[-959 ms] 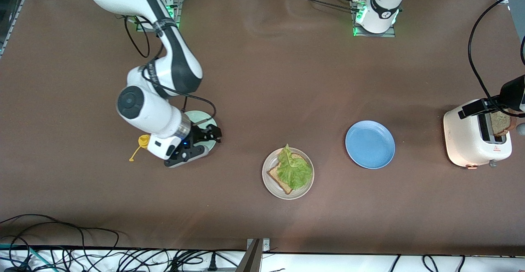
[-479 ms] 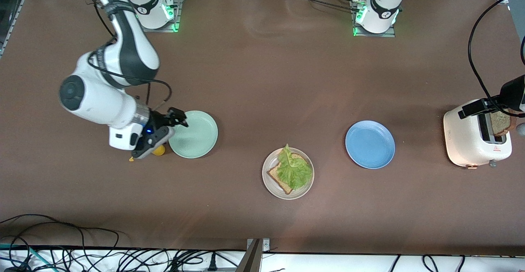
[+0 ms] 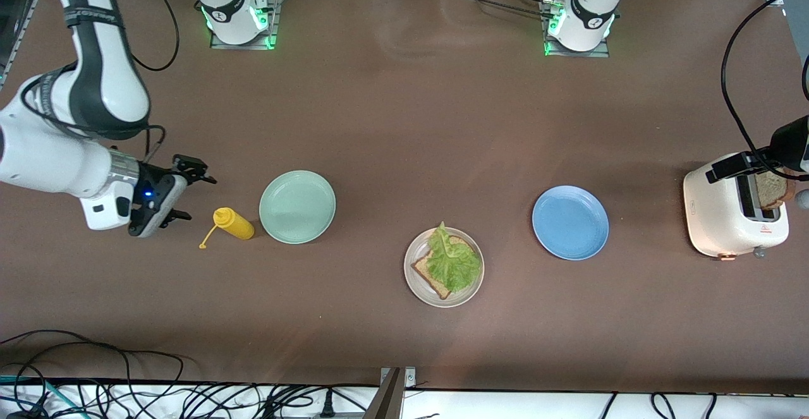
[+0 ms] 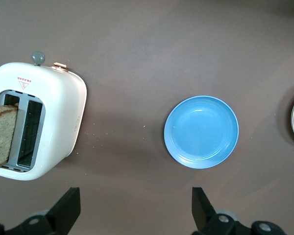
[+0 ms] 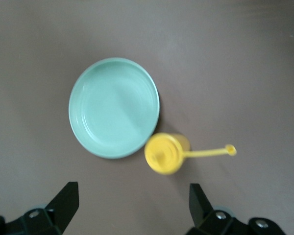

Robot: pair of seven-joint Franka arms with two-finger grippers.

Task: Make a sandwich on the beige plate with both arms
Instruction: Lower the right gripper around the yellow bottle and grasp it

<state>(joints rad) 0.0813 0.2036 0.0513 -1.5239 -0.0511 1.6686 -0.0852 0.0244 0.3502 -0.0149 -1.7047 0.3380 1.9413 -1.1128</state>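
Sandwich-making on the round, glossy beige plate [image 3: 444, 276] stands half done: one slice of brown speckled wholegrain toast [image 3: 427, 272] lies on it under a crinkly green lettuce leaf [image 3: 451, 260], and the plate sits nearer the front camera than the other two plates, between them along the table. Going across the front view from the right arm's end, the right gripper [image 3: 181, 193] has swung away over the last second, from above the round mint-green plate [image 3: 297, 206] out toward the table's edge; it now hangs empty with its black fingers spread wide, and the yellow plastic squeeze bottle [image 3: 234, 223] stands uncovered just beside that plate, its cap dangling on a thin strap. The mint-green plate is bare, which suggests the lettuce step is finished and this arm is clearing out of the way. Next along comes the beige plate, then the round blue plate [image 3: 570, 222], also bare. At the left arm's end stands the white two-slot toaster [image 3: 733, 215] with the second slice of brown toast [image 3: 771, 189] sticking up from a slot. The left gripper [image 4: 132, 215] hovers over the toaster, unmoved across the second, jaws wide and holding nothing, though the front view crops it at the frame edge. The remaining work is probably for the left arm: lifting that slice and laying it on the lettuce.
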